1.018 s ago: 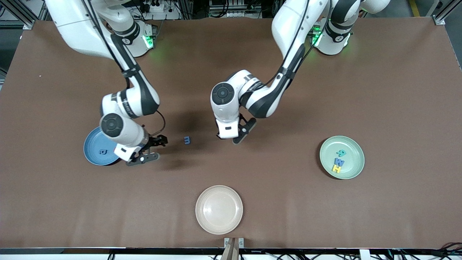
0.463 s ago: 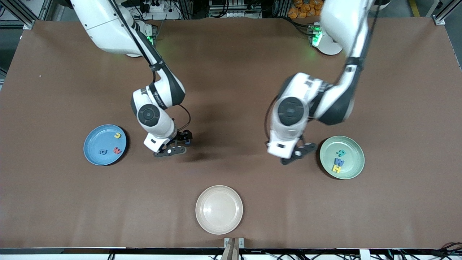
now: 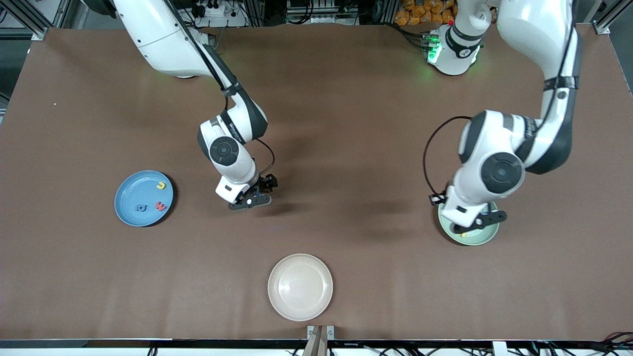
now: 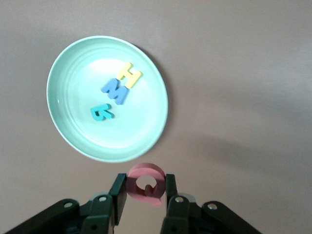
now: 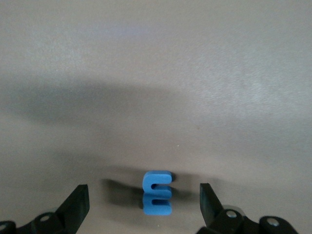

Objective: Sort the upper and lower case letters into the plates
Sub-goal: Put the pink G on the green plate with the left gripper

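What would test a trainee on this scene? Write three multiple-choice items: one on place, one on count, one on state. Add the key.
1. Where is the pink letter?
A. In the left gripper
B. Lying in the mint green plate
C. On the floor

2. How many letters lie in the mint green plate?
A. One
B. Three
C. Five

3. How is the right gripper?
A. Shut on a letter
B. Open over the blue letter
C. Shut, empty

Key:
1. A: the left gripper clamps the pink letter by the rim of the mint green plate.
2. B: yellow, blue and teal.
3. B: the right gripper straddles the blue letter.
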